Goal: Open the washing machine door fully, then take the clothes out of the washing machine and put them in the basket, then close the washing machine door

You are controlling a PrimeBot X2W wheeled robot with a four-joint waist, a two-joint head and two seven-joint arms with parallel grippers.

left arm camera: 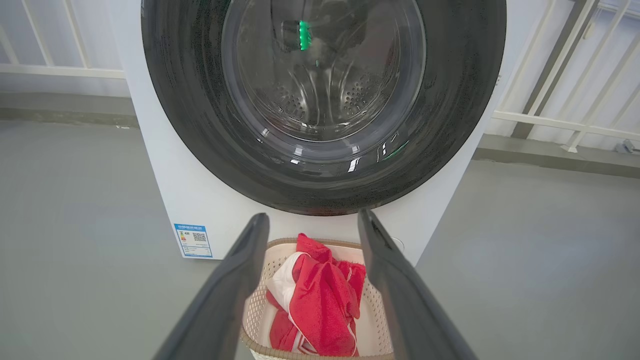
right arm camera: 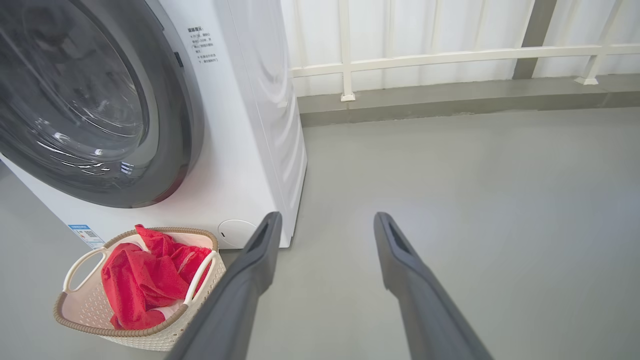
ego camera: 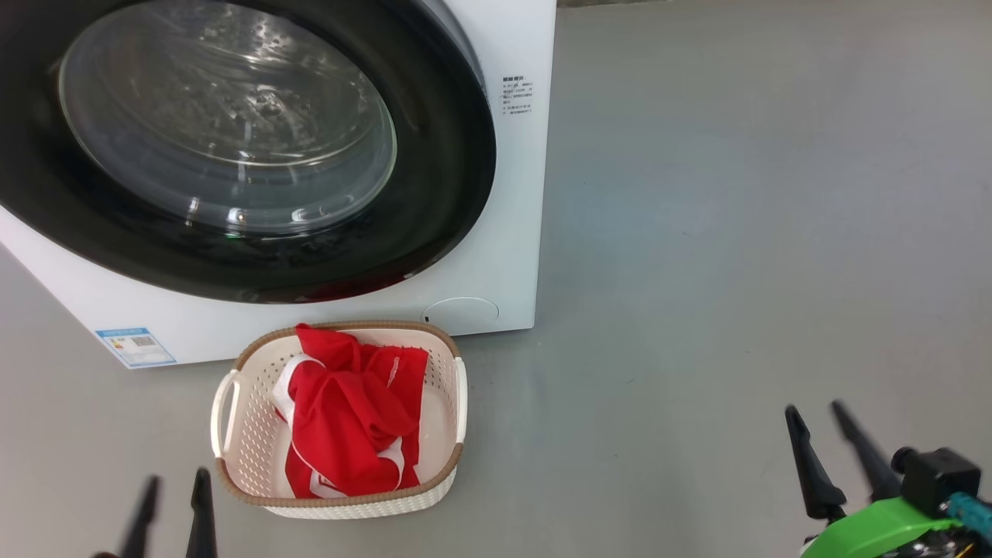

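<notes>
Two grippers hang over the smooth grey floor (ego camera: 736, 232), each with its long dark fingers spread wide and nothing between them. The left gripper (ego camera: 177, 479) shows at the lower left of the head view, near the front left corner of the small cream-white perforated plastic basket with a brown woven-look rim (ego camera: 341, 500); whether it touches the basket cannot be told. The right gripper (ego camera: 814, 407) is well apart to the right, above bare floor.

The basket stands on the floor just in front of the big white boxy front-loading washing machine (ego camera: 511, 232), below its door. The bright red soft fabric clothes with white panels (ego camera: 349, 411) lie bundled inside the basket, one fold rising over the far rim.

The large round washing machine door with its glossy black rim and bulging clear glass window (ego camera: 434, 194) sits flat against the machine's front. A blue sticker (ego camera: 136, 346) marks the front's lower left corner, and a small black text label (ego camera: 516, 95) sits beside the door's upper right.
</notes>
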